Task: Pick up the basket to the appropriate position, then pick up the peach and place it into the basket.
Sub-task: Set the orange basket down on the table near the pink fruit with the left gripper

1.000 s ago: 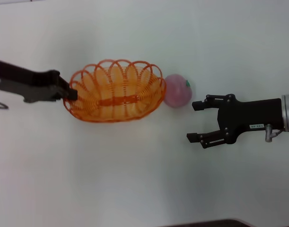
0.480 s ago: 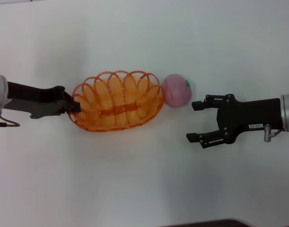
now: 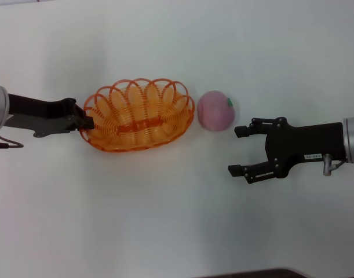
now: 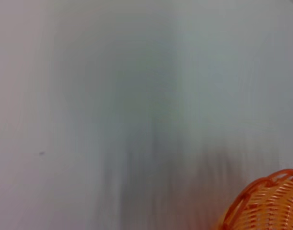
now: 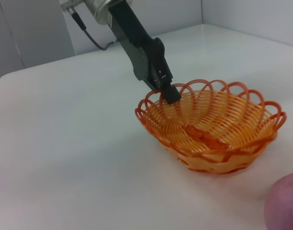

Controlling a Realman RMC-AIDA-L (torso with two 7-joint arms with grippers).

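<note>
The orange wire basket [image 3: 139, 114] sits on the white table at centre left. My left gripper [image 3: 85, 122] is shut on the basket's left rim; the right wrist view shows it [image 5: 169, 93] pinching the rim of the basket [image 5: 213, 127]. A corner of the basket shows in the left wrist view [image 4: 266, 203]. The pink peach [image 3: 216, 110] with a green mark lies just right of the basket, a small gap between them; its edge shows in the right wrist view [image 5: 284, 203]. My right gripper [image 3: 239, 150] is open and empty, right of and nearer than the peach.
The white table [image 3: 177, 220] spreads all around with nothing else on it. A dark edge shows at the bottom of the head view [image 3: 263, 273].
The left gripper has moved the basket a little to the left and farther away, opening a gap between basket and peach. The right arm and the peach have not moved.
</note>
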